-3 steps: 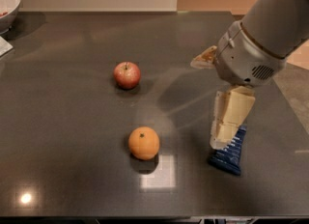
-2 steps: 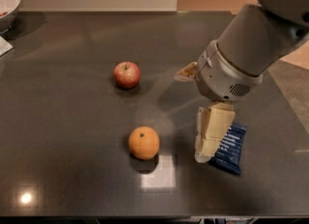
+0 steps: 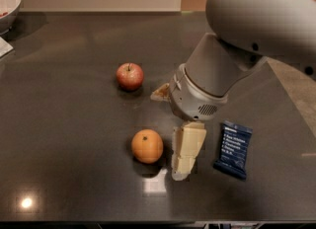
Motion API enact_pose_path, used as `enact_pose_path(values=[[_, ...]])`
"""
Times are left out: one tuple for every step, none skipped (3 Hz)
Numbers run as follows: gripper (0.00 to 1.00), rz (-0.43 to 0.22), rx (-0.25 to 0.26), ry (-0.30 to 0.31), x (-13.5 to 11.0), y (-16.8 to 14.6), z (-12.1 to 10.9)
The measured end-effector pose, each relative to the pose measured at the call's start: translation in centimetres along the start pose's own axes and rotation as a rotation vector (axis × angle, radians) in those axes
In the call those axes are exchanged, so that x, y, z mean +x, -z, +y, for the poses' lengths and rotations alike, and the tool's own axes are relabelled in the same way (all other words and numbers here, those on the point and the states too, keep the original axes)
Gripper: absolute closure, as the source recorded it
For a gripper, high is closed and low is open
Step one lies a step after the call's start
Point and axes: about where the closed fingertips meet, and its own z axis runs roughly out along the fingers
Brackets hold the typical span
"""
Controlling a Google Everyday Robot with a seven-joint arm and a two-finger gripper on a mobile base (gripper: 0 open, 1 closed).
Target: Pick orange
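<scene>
Dark table (image 3: 69, 139) carries the orange (image 3: 147, 145); the tool (image 3: 181, 166) hangs just beside it, spread open.

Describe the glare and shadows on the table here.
Camera view: the glossy dark table shows a small bright glare spot at lower left and a pale square reflection just below the orange; orange and apple cast short soft shadows underneath; the gripper, close beside the orange, is evenly lit.
</scene>
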Motion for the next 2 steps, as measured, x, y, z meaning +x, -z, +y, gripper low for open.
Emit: enact_pose_path(values=[[0.0, -0.015, -0.039, 0.022, -1.3, -2.0, 0.0], [0.0, -0.017, -0.071, 0.033, -1.8, -3.6, 0.2]])
